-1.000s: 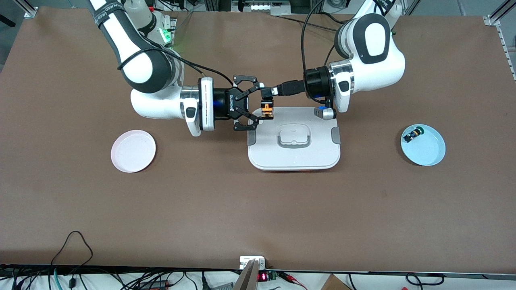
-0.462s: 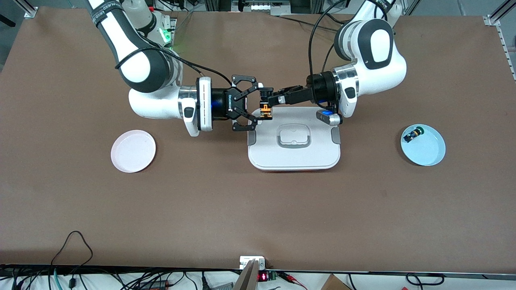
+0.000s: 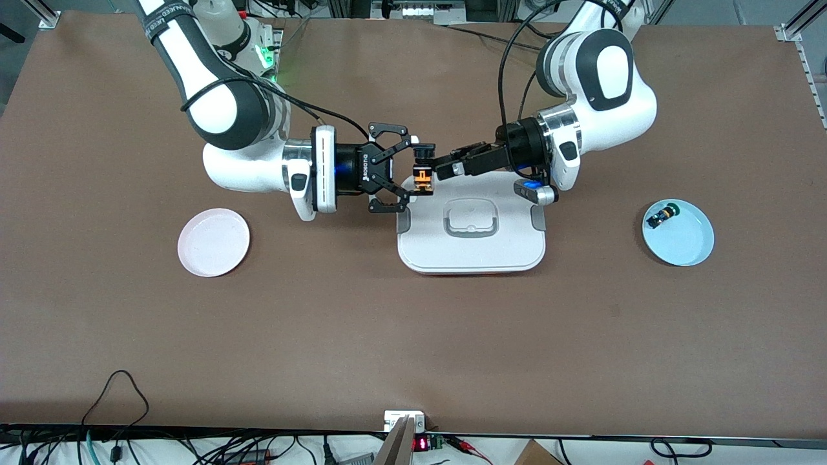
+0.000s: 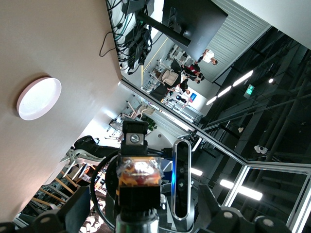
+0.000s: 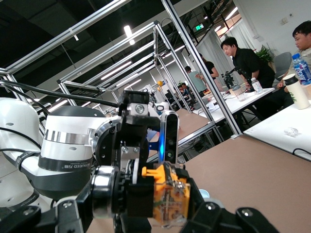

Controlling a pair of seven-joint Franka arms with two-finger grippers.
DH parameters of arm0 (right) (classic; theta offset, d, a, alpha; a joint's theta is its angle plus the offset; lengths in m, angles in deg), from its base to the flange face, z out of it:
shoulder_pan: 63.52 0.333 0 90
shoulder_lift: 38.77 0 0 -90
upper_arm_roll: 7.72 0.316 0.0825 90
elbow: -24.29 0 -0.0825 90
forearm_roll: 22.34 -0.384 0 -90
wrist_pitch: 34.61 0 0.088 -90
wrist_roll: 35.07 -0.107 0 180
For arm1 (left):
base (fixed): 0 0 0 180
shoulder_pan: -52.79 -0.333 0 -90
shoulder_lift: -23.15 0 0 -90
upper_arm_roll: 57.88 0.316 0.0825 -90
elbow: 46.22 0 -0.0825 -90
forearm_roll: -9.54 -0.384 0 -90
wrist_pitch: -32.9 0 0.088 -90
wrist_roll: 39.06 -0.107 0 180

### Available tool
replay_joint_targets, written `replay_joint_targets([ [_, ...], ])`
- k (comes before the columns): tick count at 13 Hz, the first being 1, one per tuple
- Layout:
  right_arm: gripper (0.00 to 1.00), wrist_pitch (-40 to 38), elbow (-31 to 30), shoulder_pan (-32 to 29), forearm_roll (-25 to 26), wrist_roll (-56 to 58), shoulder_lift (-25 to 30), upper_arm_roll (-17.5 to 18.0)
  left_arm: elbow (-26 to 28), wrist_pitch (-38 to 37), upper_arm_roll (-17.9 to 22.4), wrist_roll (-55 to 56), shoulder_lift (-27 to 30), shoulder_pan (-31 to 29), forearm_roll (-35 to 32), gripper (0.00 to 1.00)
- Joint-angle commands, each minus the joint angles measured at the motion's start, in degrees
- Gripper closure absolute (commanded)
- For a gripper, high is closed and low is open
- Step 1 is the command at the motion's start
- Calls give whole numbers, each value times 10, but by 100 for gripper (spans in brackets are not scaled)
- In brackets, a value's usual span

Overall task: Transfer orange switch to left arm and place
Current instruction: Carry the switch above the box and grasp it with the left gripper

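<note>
The right gripper (image 3: 431,169) holds the orange switch (image 3: 423,177) pinched between its fingers, up in the air over the edge of the white box (image 3: 471,248) toward the right arm's end of the table. The left gripper faces it with its fingers spread wide around the switch. A pink plate (image 3: 214,242) lies toward the right arm's end, and a blue plate (image 3: 685,242) carrying a small green-capped switch (image 3: 660,216) toward the left arm's end.

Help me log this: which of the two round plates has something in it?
The pale blue plate at the left arm's end holds a small green-capped switch; the pink plate holds nothing.
</note>
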State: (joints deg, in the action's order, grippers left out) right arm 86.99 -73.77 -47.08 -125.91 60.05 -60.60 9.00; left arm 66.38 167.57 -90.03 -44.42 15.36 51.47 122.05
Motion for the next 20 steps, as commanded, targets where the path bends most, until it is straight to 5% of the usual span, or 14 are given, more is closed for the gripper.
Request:
replay_joint_targets([
  [1,92,3,-3,11,2,-7,10,-9,-26,18,-2,-6,-19,3,15,4],
  [9,94,3,-3,13,40,-41,19,-9,-41,38,-2,-15,-40,17,24,9],
  [11,94,3,-3,15,40,-41,19,-9,-41,38,-2,-15,-41,18,23,16],
  [16,94,3,-4,15,40,-38,19,-9,-39,35,-2,-16,-40,18,18,42],
  [20,94,5,-4,22,39,-37,18,-9,-38,32,-2,-34,-37,20,16,100],
])
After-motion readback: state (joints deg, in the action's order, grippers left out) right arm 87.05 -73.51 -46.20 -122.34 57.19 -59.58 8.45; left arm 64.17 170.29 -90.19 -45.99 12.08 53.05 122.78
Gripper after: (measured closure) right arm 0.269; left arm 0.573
